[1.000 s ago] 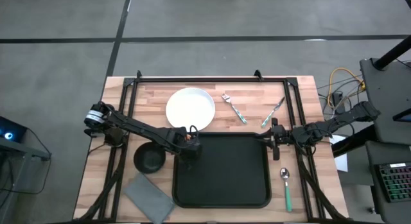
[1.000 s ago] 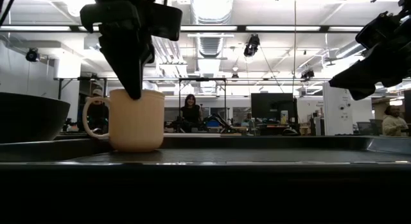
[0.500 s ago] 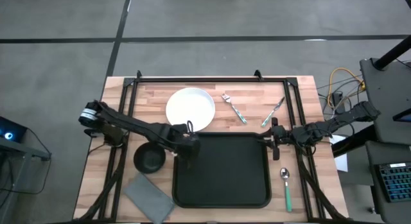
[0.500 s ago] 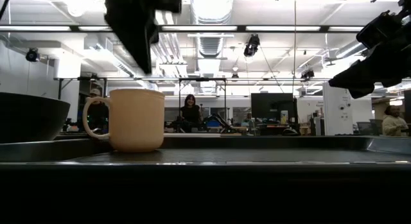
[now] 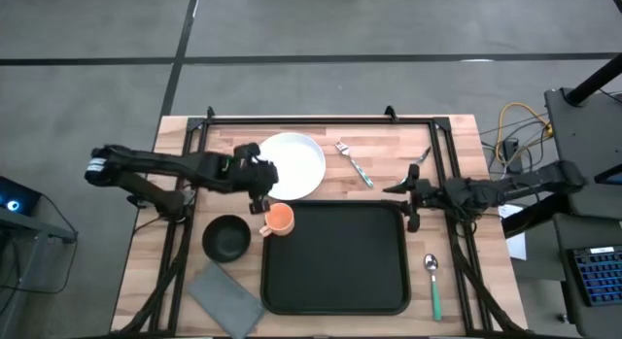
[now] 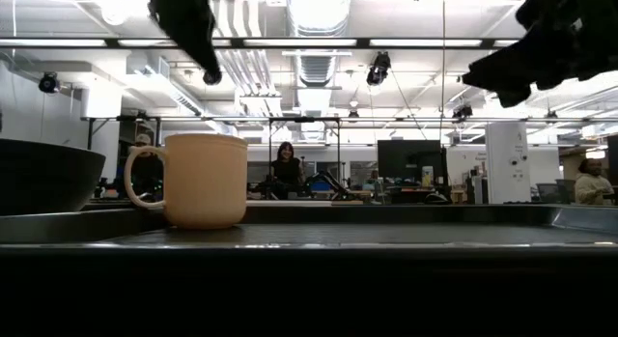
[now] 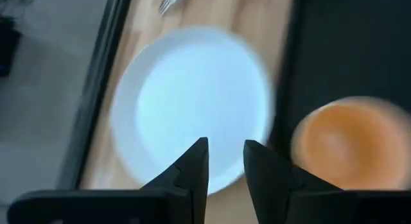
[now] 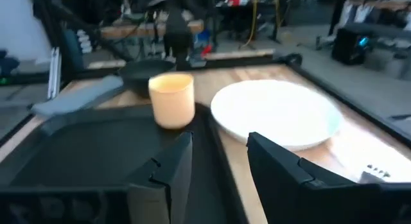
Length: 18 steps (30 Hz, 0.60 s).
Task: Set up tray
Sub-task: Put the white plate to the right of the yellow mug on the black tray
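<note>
The black tray (image 5: 340, 266) lies at the table's near middle. An orange mug (image 5: 280, 220) stands upright in its far left corner, also seen in the low view (image 6: 203, 180) and the left wrist view (image 7: 347, 144). My left gripper (image 5: 262, 188) hovers open above the near left edge of the white plate (image 5: 292, 162), beside the mug and clear of it (image 7: 225, 150). My right gripper (image 5: 406, 195) is open in the air over the tray's far right corner (image 8: 218, 153), facing the mug (image 8: 172, 99) and the plate (image 8: 276, 115).
A black bowl (image 5: 225, 239) and a grey folded cloth (image 5: 225, 298) lie left of the tray. A fork (image 5: 355, 162) and a knife (image 5: 413, 169) lie on the far side, right of the plate. A green-handled spoon (image 5: 432, 281) lies right of the tray.
My left gripper has risen off the mug and drawn back toward the table's left and far side, ending over the plate's edge. The mug has stayed upright on the tray. My right gripper has risen and shifted a little toward the far edge.
</note>
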Tool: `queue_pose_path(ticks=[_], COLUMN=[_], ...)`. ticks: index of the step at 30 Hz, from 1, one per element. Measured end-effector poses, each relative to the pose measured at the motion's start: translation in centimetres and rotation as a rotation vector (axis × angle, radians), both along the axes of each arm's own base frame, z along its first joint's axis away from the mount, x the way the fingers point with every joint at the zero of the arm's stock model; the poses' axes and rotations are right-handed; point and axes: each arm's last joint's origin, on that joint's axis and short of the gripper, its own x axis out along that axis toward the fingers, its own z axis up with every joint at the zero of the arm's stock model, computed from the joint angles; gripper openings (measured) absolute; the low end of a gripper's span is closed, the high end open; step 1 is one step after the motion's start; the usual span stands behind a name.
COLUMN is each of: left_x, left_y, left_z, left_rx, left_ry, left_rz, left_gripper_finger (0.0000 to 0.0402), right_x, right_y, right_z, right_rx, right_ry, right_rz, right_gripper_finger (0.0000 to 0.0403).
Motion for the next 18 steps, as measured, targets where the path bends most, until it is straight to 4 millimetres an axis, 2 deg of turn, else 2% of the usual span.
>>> queue_pose_path(ticks=[4, 6, 9, 12, 15, 18], left_x=[-0.4, -0.9, -1.8, -2.8, -3.6, -3.4], left_y=[3.8, 5.8, 7.6, 8.4, 8.3, 8.3], left_z=[-2.5, -3.9, -5.9, -7.5, -8.9, -9.3], left_rx=[0.046, -0.016, -0.131, -0.130, -0.110, -0.085], left_ry=[0.131, 0.173, 0.227, 0.314, 0.415, 0.393], left_rz=[-0.010, -0.024, -0.122, -0.196, -0.323, -0.368], left_gripper_finger=[0.0080, 0.0086, 0.0101, 0.0118, 0.0130, 0.0138], right_x=[0.7, 1.1, 1.4, 1.6, 1.8, 1.9], right_y=[0.1, 0.2, 0.2, 0.3, 0.3, 0.3], right_z=[-0.8, -1.2, -1.8, -2.2, -2.5, -2.5], right_rx=[0.013, 0.031, 0.042, 0.053, 0.053, 0.053], right_ry=[0.070, 0.097, 0.141, 0.173, 0.186, 0.187], right_rz=[0.007, 0.001, -0.005, -0.011, -0.014, -0.016], right_gripper_finger=[0.0137, 0.0137, 0.0139, 0.0141, 0.0139, 0.0136])
